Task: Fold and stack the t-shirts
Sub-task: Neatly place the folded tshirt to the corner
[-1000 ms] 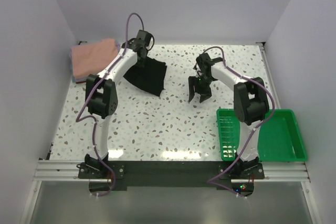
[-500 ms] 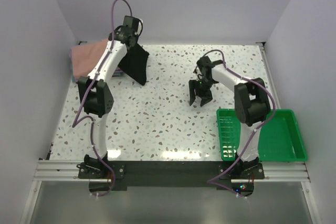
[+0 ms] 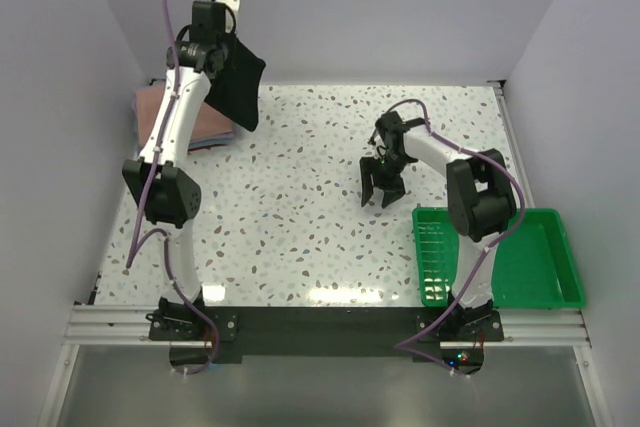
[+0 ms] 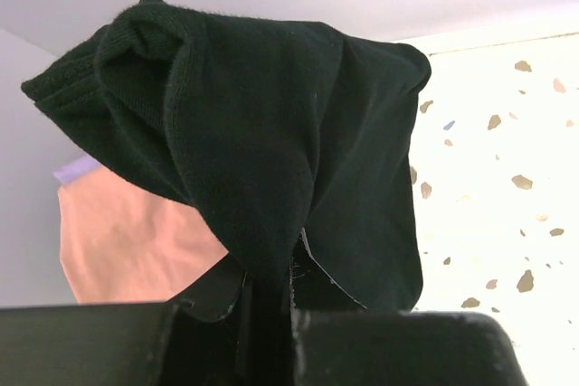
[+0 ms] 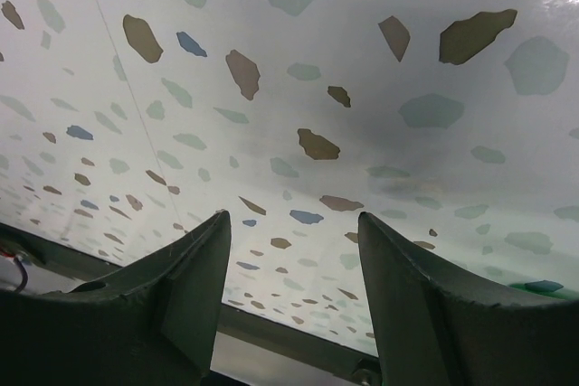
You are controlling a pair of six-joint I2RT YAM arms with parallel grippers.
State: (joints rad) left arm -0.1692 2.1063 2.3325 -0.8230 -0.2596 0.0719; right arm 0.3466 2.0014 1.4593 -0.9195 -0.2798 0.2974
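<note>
You have the left gripper (image 3: 224,44) raised high over the far left corner, jaws clamped on a bunched edge of the black t-shirt (image 3: 240,87). The shirt hangs clear of the table (image 3: 300,217) and drapes below the fingers in loose folds. In the left wrist view the cloth runs straight into the closed jaws and fills about a third of the frame.

The folded salmon-pink t-shirt (image 3: 152,112) sits in the far left corner of the table, below and to the left of the hanging shirt. A lavender (image 4: 76,169) edge peeks out at its far side in the left wrist view. From the top view you can't tell whether the black shirt's lower corner touches the stack.

Your right gripper (image 3: 381,192) points down at mid-table, right of centre, with its jaws spread and nothing between them. The right wrist view shows only bare speckled surface there. I can't tell whether the tips touch the table.

The green tray (image 3: 556,215) is at the near right, beside the right arm and well apart from the shirts.
</note>
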